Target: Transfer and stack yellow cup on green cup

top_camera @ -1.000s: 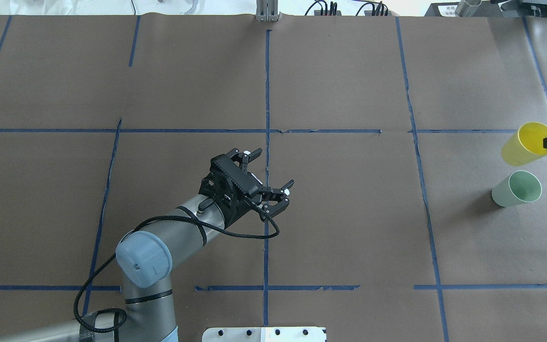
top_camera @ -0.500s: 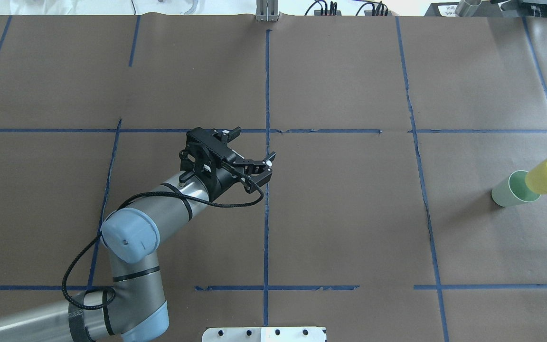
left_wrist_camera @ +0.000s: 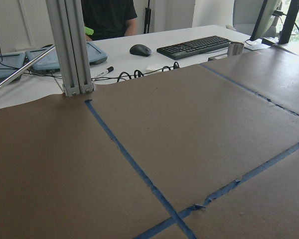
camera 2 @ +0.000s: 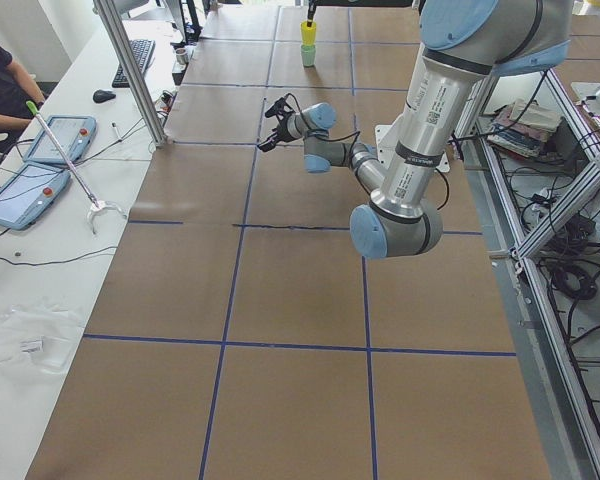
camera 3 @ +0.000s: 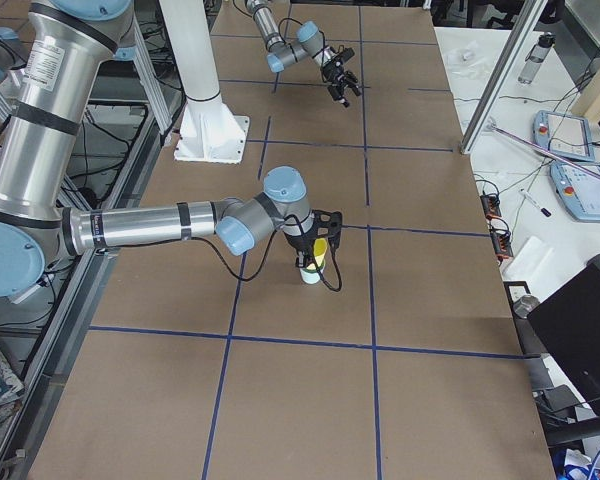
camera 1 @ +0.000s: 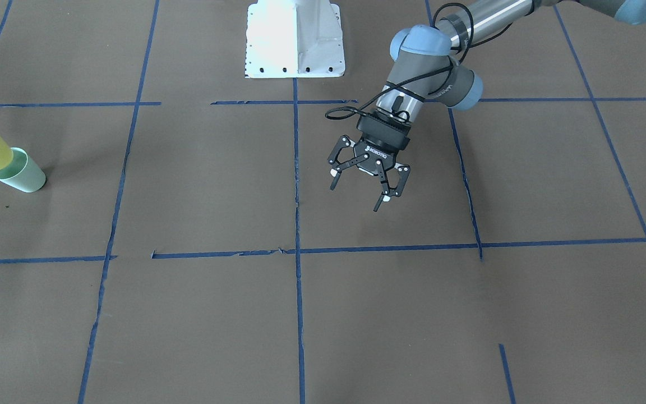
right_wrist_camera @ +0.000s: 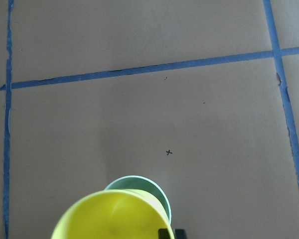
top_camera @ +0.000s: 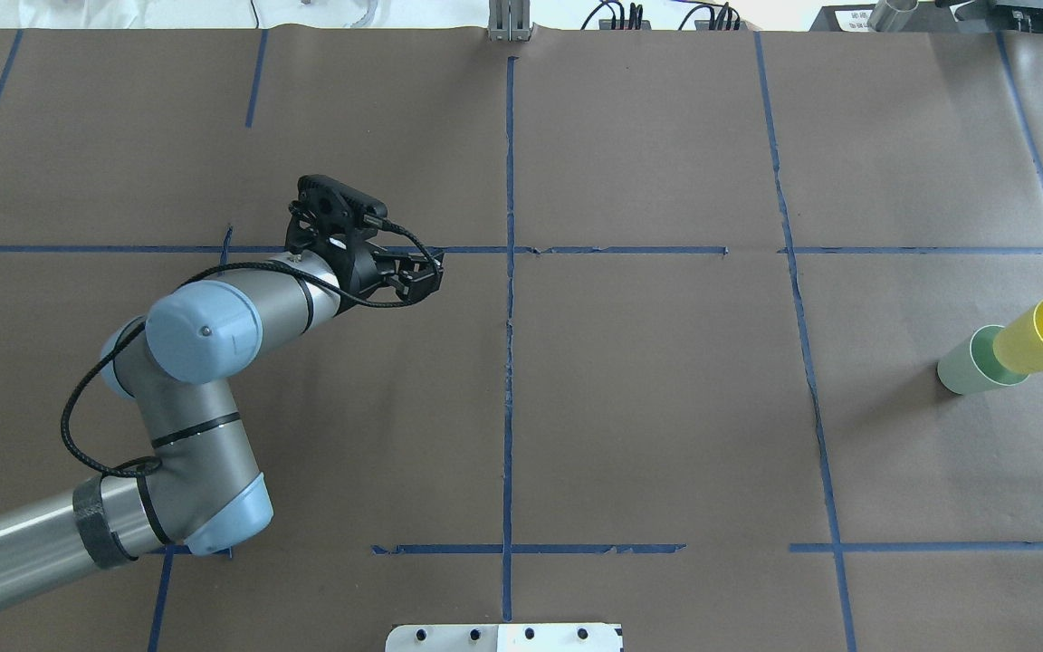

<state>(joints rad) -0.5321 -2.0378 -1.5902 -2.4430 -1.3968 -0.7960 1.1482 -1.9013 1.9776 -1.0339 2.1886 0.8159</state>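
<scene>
Bench [top_camera: 666, 407]: brown paper cover, marked into rectangles with blue tape; a white base plate [top_camera: 503, 637] sits at its near edge in the overhead view.

Containers, two in all: one yellow cup [top_camera: 1042, 335], one green cup [top_camera: 963, 364], both at the far right end of the bench, well apart from the left arm.

Green cup: stands on the paper, mouth up. It takes the base of the yellow cup at its mouth; how deep the base sits cannot be told.

Yellow cup: mouth up, narrow end down onto the green cup, long axis close to vertical. The right wrist view looks straight into it and shows plain yellow wall, with the green rim a crescent just behind.

Tools, two in all.

Right tool [camera 3: 315, 238]: directly over the cups, clenched on the yellow cup's rim, with one black finger showing at the rim's inner edge in the overhead view.

Left tool [camera 1: 356, 193]: released, fingers spread wide, grasping nothing, above bare paper near the bench's middle.
</scene>
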